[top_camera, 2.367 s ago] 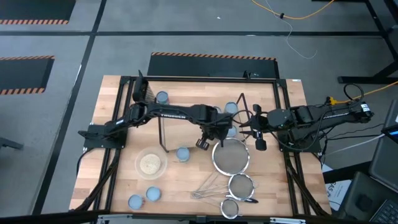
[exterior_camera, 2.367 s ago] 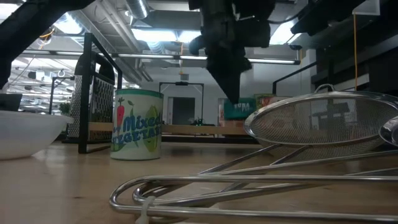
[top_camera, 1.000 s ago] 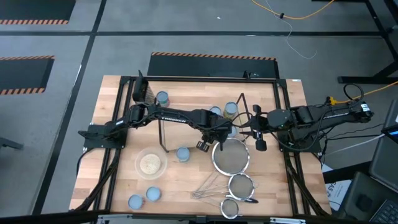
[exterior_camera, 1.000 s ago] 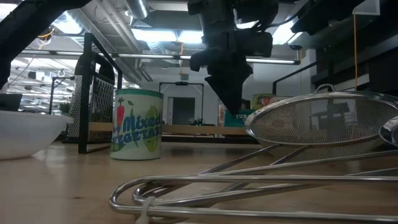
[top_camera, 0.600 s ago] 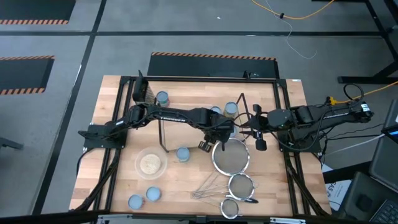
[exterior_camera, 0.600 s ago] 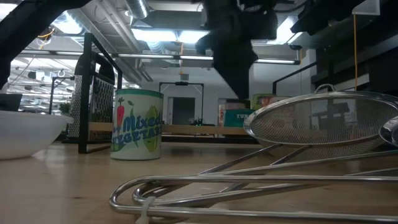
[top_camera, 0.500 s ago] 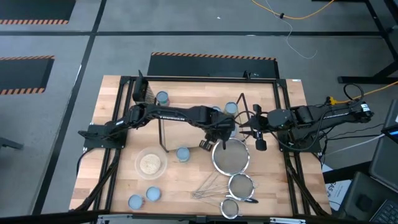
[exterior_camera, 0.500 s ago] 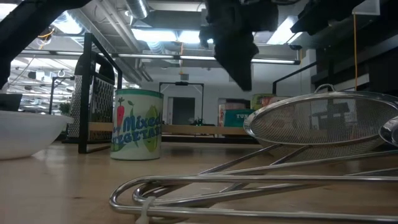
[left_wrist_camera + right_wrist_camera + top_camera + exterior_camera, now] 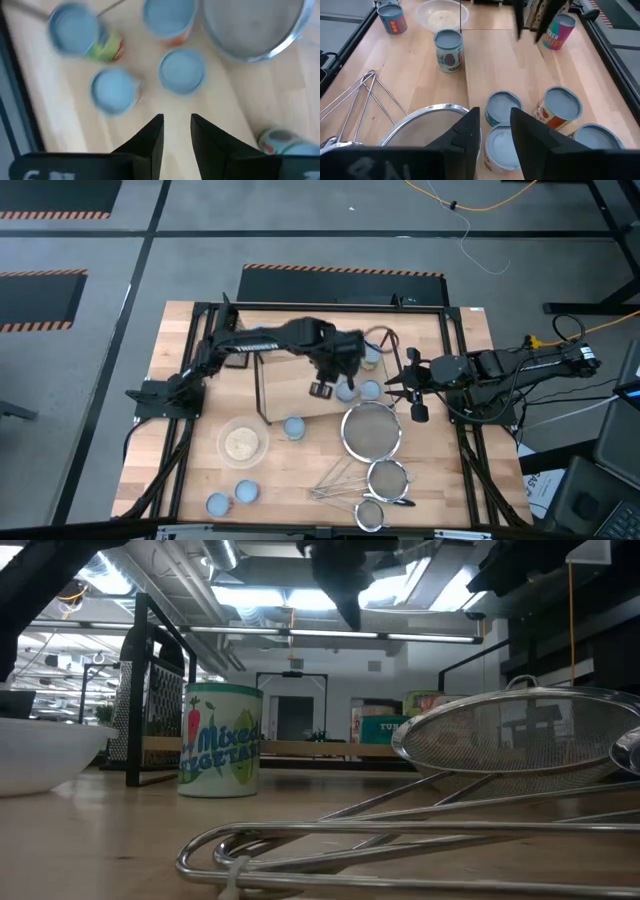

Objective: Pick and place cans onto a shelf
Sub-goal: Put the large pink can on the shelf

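Several cans with pale blue tops stand close together on the light-wood shelf; three of them show in the high view. In the left wrist view the nearest ones stand upright on their bases. My left gripper hangs above the shelf, left of this group, open and empty; it also shows in its wrist view. My right gripper waits at the shelf's right end, open and empty, close to the same cans. Other cans stand on the table.
A big wire strainer lies next to the shelf's near right corner, with two smaller ones nearer. A clear bowl of grains stands at the near left. A dark grater stands at the far left.
My left gripper has risen from just above the cans on the shelf and gone toward the table's far left. In the low view it has climbed from in front of the tuna can to the top of the picture. The cans stay upright on the shelf.
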